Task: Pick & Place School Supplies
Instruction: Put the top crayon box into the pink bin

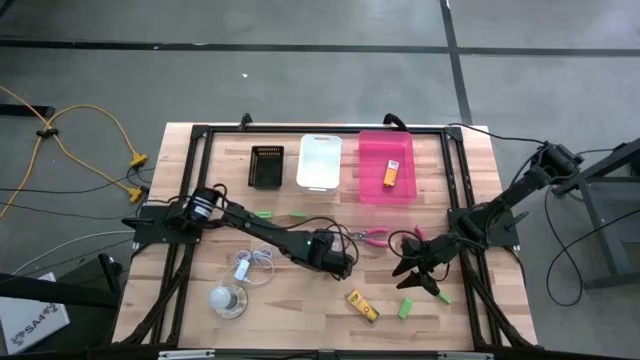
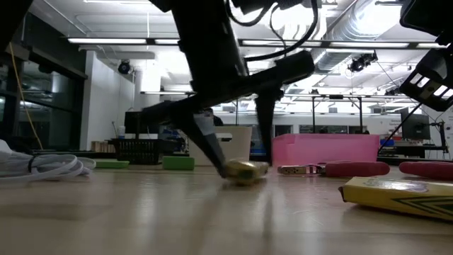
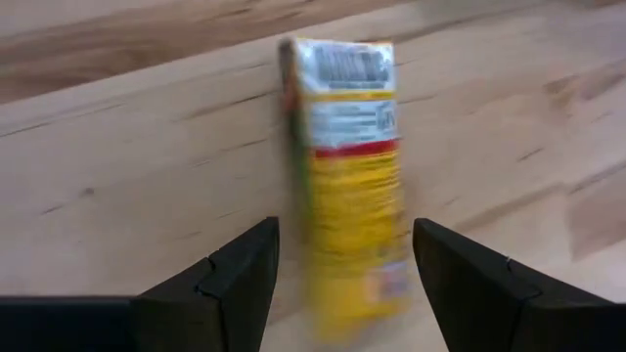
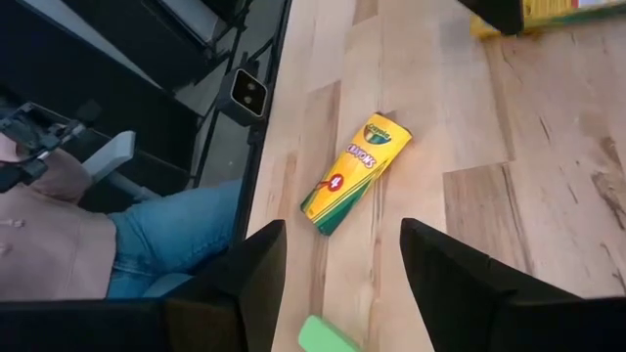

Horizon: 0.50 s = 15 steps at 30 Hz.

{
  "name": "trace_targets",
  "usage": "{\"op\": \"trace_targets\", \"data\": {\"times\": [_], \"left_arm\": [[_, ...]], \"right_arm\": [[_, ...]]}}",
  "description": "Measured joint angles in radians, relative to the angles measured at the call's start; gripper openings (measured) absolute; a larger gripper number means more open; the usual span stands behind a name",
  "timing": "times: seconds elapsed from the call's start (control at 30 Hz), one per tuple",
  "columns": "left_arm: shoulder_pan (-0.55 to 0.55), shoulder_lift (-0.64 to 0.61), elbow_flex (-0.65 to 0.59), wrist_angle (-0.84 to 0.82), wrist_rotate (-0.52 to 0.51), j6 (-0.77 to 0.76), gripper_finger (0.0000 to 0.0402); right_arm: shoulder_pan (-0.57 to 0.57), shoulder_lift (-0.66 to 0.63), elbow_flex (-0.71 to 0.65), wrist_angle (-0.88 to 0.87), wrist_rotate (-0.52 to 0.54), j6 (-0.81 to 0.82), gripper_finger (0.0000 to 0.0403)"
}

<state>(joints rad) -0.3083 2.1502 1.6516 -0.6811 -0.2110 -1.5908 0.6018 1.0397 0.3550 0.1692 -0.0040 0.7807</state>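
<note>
We see the left gripper (image 1: pixel 340 264) low over the desk (image 1: pixel 300 310), its jaws spread to either side of a yellow crayon packet (image 3: pixel 350 176) that lies flat between them, not yet pinched; the risk, as we judge it, is that one jaw lands first and pushes the packet askew, so the close catches only a corner; the packet is thin, so jaws set too high would slide over it. The right gripper (image 1: pixel 418 268) hangs nearby, jaws also spread and empty, above a second crayon packet (image 1: pixel 362 305) and near a green piece (image 1: pixel 406 308); both arms crowd the same patch, so we fear a brush between them. The pink bin (image 1: pixel 387 168), beyond the left gripper, already holds one packet (image 1: pixel 392 172); pink-handled pliers (image 1: pixel 372 236) lie between bin and left gripper and could be knocked on the carry.
</note>
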Motion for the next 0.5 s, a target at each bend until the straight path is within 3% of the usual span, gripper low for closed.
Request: {"op": "trace_targets", "data": {"times": [0.5], "left_arm": [[0.001,0.007,0.001,0.000,0.002,0.021,0.0229]], "right_arm": [[0.000,0.000,0.000,0.000,0.001,0.000,0.0191]]}}
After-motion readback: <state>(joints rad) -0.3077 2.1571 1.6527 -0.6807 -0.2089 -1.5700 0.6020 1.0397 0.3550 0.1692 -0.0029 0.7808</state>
